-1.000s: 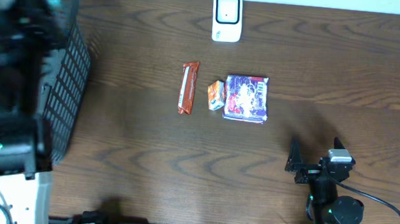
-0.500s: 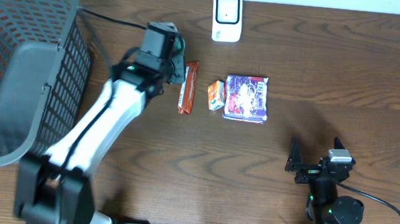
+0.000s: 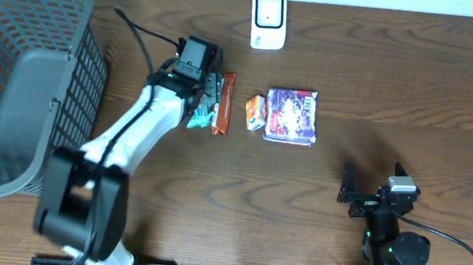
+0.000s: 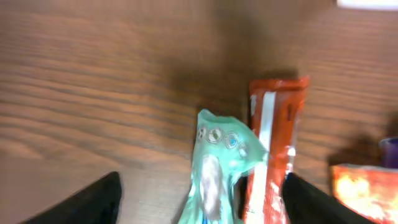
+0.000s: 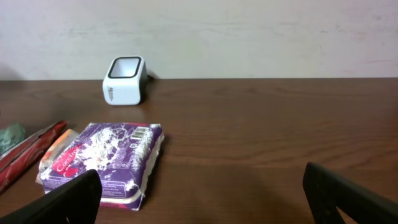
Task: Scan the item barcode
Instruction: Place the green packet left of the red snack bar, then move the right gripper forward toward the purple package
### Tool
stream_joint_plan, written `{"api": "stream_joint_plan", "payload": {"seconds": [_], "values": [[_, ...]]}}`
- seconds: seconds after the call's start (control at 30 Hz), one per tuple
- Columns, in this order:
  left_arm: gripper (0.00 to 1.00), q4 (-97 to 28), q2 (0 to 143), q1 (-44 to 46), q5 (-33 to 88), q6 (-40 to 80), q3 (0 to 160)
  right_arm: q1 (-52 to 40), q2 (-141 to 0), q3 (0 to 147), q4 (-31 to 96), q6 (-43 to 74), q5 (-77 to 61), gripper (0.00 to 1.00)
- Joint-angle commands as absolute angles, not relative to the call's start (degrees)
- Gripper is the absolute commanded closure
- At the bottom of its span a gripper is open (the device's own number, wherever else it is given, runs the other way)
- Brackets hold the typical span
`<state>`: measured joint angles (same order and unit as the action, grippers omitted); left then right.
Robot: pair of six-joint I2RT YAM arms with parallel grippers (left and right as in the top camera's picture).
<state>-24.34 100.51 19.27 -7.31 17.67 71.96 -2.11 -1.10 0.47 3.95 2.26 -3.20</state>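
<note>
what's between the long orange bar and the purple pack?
A small orange packet, close against the purple pack and a gap away from the long orange bar. The overhead view shows it best.

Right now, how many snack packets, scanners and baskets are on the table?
Snack packets: 4 (teal packet, red bar, orange packet, purple packet)
Scanner: 1
Basket: 1
Total: 6
</note>
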Motion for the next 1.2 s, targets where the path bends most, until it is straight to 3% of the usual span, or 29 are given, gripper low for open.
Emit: {"api": "stream_joint_plan", "payload": {"seconds": [0.0,0.17,0.37,0.57,0.67,0.73,0.8,0.93,1.03,1.17], "values": [[0.04,-31.4,90.3,18.5,-9.1,17.6,73.1,-1.5,-0.9,0.3,4.1,1.4,-3.3,0.01],[0.02,-48.6,82.4,18.7,-9.0,24.6,73.1,-1.5,-0.9,0.3,4.1,1.4,-3.3,0.01],[0.02,-54.5,81.2,18.7,-9.0,25.0,73.1,-1.5,-0.9,0.3,2.1,1.5,-3.3,0.01],[0.02,-54.6,81.2,18.7,-9.1,25.0,73.1,-1.5,-0.9,0.3,-7.6,31.0,-33.3,0.01],[0.02,-54.6,81.2,18.7,-9.1,25.0,73.1,-1.5,-0.9,0.3,-18.6,36.6,-34.5,0.01],[0.02,-54.6,81.2,18.7,-9.1,25.0,73.1,-1.5,-1.0,0.6,-33.2,36.6,-30.7,0.01],[0.02,-54.6,81.2,18.7,-9.1,25.0,73.1,-1.5,-1.5,3.3,-35.0,36.1,-25.2,0.01],[0.02,-54.6,81.2,18.7,-9.1,25.0,73.1,-1.5,-7.8,16.6,-20.3,23.3,-25.3,0.01],[0.02,-54.6,81.2,18.7,-9.1,25.0,73.1,-1.5,-22.3,35.7,3.8,6.9,-27.3,0.01],[0.02,-54.6,81.2,18.7,-9.1,25.0,73.1,-1.5,-42.9,56.7,28.6,-3.4,-26.3,0.01]]}}
